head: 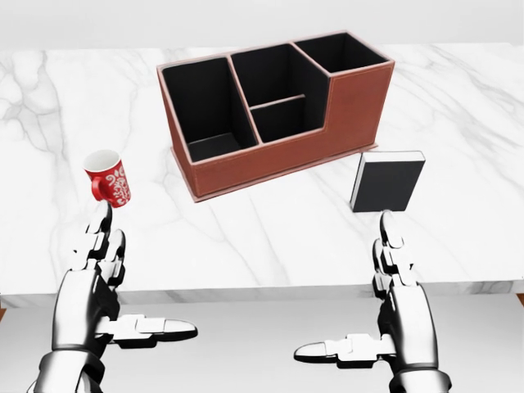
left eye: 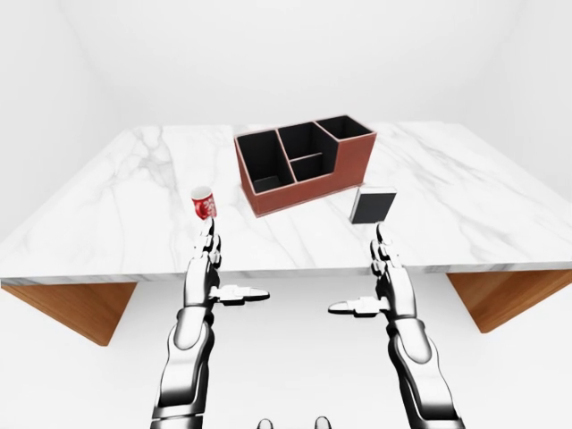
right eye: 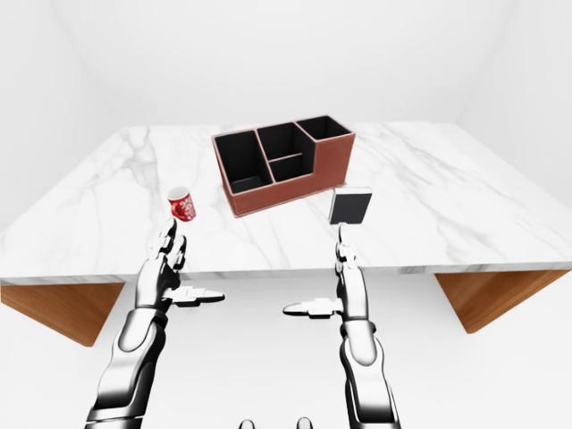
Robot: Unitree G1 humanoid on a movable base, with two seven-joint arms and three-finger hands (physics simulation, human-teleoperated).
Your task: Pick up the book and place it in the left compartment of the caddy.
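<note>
A black book (head: pixel 386 183) with a white page edge lies on the marble table (head: pixel 458 106), to the right of the brown caddy (head: pixel 278 155). The caddy's left compartment (head: pixel 201 106) is black inside and holds nothing. My right hand (head: pixel 385 315) hovers open at the table's near edge, just below the book, its fingers pointing up and the thumb out to the left. My left hand (head: pixel 110 299) is open too, low at the left of the head view, below the red mug. Neither hand touches anything.
A red mug (head: pixel 108 178) with a white pattern stands on the table left of the caddy. The table's near edge (head: pixel 262 293) runs across the head view between my hands and the objects. Wooden supports (left eye: pixel 71 308) show under both table ends.
</note>
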